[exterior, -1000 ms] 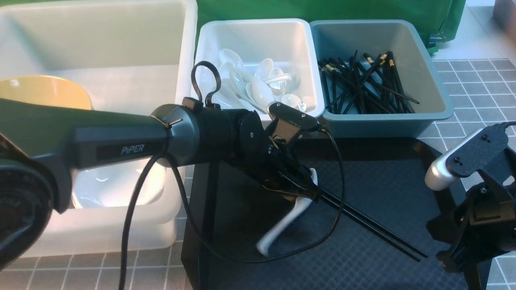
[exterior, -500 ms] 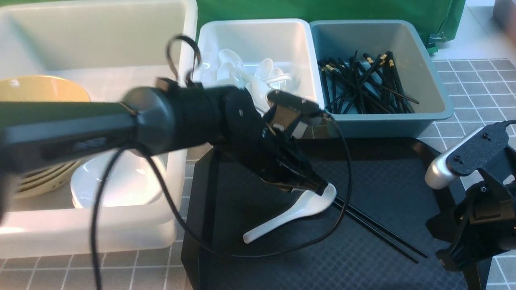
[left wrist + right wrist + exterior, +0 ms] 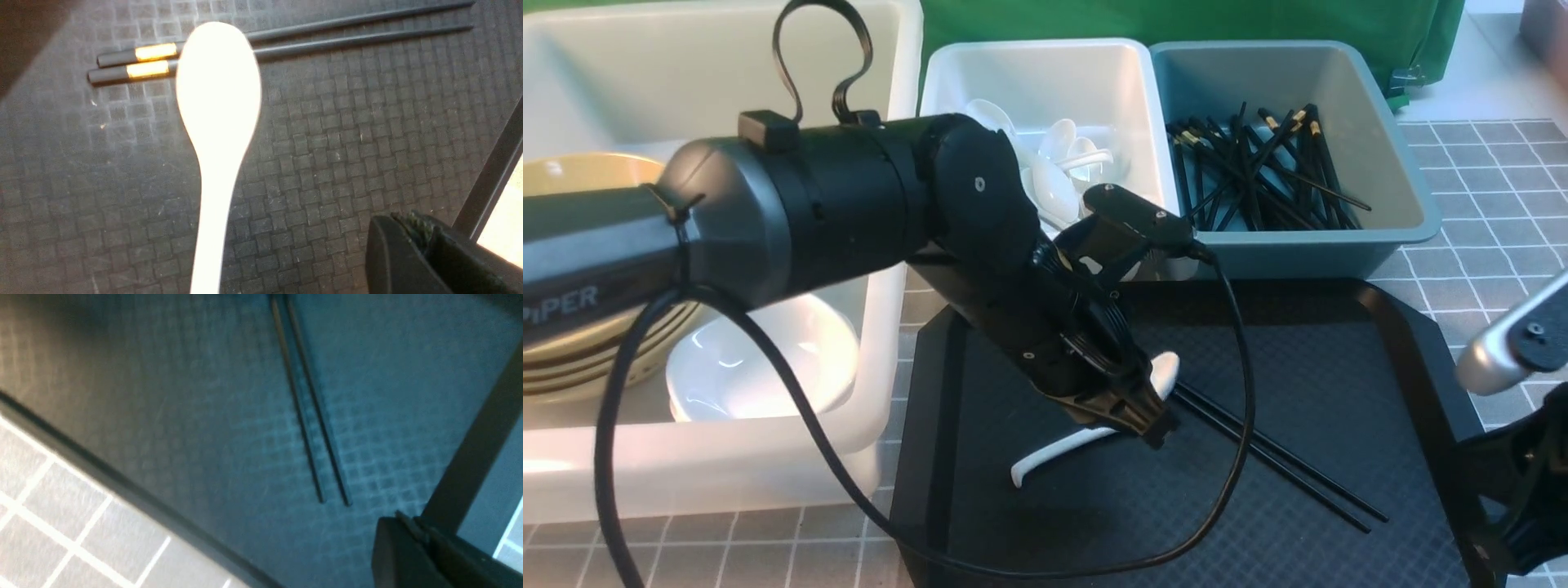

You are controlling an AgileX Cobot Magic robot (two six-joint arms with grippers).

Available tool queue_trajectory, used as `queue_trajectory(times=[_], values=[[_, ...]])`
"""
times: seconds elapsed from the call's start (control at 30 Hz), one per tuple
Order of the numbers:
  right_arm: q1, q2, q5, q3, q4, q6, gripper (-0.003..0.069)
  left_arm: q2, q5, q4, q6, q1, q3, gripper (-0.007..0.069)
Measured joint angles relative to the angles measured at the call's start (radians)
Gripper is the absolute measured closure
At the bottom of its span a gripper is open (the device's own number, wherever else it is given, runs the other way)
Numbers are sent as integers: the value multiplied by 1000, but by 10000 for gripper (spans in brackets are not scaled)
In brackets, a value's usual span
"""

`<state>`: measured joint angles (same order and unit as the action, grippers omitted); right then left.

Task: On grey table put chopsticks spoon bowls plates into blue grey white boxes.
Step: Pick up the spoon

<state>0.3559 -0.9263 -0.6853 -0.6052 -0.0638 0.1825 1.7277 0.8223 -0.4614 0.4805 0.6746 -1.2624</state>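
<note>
It looks like a lab bench: green backdrop cloth (image 3: 1176, 20) hangs behind plastic boxes (image 3: 1054, 73) on a gridded grey table (image 3: 1494, 171).

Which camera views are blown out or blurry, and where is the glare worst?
Left wrist view: the spoon is blown out to flat white and the gold bands on the chopsticks glare, though the tray weave is sharp. Right wrist view: soft, dim and blue-tinted, chopsticks faint. Front view: mostly sharp, bright reflections on the white plate in the large tub.
</note>
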Motion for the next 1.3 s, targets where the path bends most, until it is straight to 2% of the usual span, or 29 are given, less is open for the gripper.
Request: queue_trajectory(times=[0.2, 0.43, 0.63, 0.8, 0.93, 1.1, 1.17, 1.3], values=[[0, 42, 72, 43, 4, -2, 592, 0, -7, 11, -50, 11, 0, 608], [0, 42, 83, 45, 5, -3, 588, 7, -41, 93, -66, 14, 0, 501], [0, 42, 83, 45, 5, -9, 582, 94, -115, 187, 34, 30, 0, 330], [0, 42, 92, 45, 5, -23, 580, 183, -129, 215, 121, 36, 0, 257], [0, 42, 105, 45, 5, -32, 580, 232, -160, 273, 136, 36, -9, 291], [0, 42, 111, 45, 5, -32, 580, 240, -173, 284, 86, 36, -17, 451], [0, 42, 117, 45, 5, -32, 580, 239, -171, 288, 58, 36, -17, 539], [0, 42, 120, 45, 5, -32, 580, 213, -93, 286, 27, 36, -29, 573]])
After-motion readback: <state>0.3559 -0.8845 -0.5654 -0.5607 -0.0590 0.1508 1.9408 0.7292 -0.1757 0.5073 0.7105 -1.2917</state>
